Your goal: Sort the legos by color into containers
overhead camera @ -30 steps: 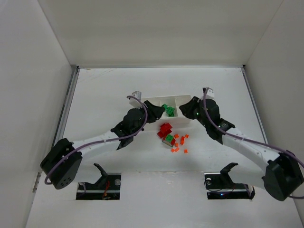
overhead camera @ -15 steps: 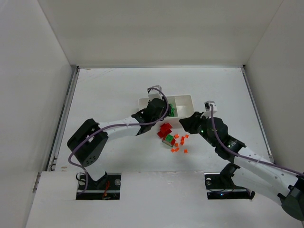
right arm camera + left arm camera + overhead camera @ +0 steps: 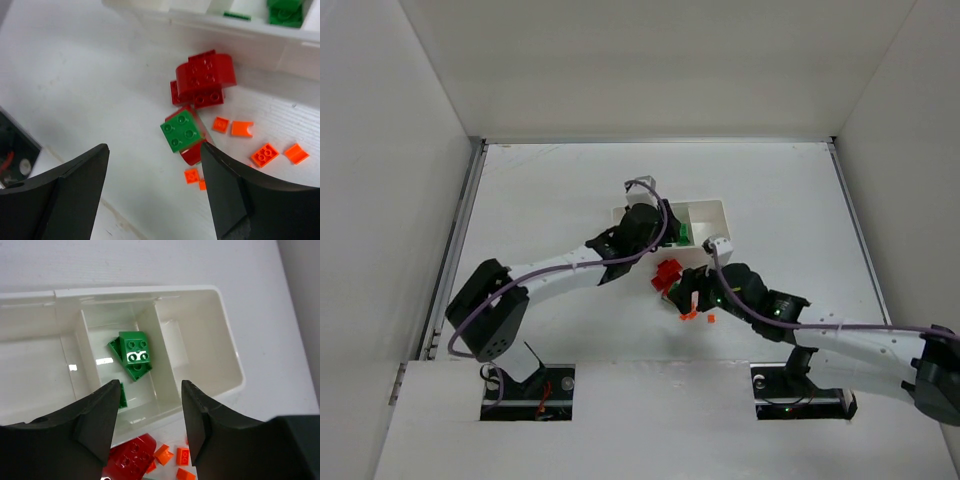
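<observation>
Bricks lay in two places on the white desk (image 3: 540, 190): some inside the white tray (image 3: 227, 365), the rest in a loose heap just in front of its near wall. The tray had three square compartments side by side, and the middle compartment (image 3: 97, 347) held a few green bricks (image 3: 134, 355) piled crookedly. Another green piece (image 3: 122, 392) lay near the front wall, partly hidden behind a finger. The left arm (image 3: 560, 272) reached over the tray, and the left jaws stood spread apart above that middle compartment with nothing between them. In the heap, the red bricks (image 3: 205, 77) sat closest to the tray, touching one another. Just beside them a single green brick (image 3: 182, 131) rested tilted on top of another red piece (image 3: 192, 154). Small orange bits (image 3: 265, 154) were scattered beside these, most apart from each other, a couple close to the single green brick. The right arm (image 3: 800, 325) stretched low across the desk to the heap. The right jaws stood spread wide, gripping nothing, with the single green brick and the red bricks showing below the gap between them.
</observation>
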